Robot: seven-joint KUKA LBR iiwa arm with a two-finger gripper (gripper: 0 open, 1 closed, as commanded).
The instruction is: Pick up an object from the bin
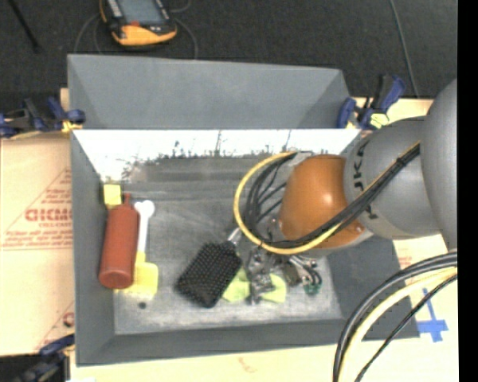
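Observation:
My gripper (260, 279) hangs low in the front middle of the bin, just under the arm's orange cover. Its metal tip rests on a yellow-green soft thing (237, 290) lying on the bin floor. Right beside it on the left lies a black mesh-textured block (208, 273), tilted diagonally. A small dark green thing (311, 286) sits just right of the gripper.
At the left of the bin a red-brown cylinder bottle (119, 246) lies lengthwise, with a small yellow block (112, 195) at its far end. A white stick-like piece (143, 227) and a yellow block (146, 278) lie beside it.

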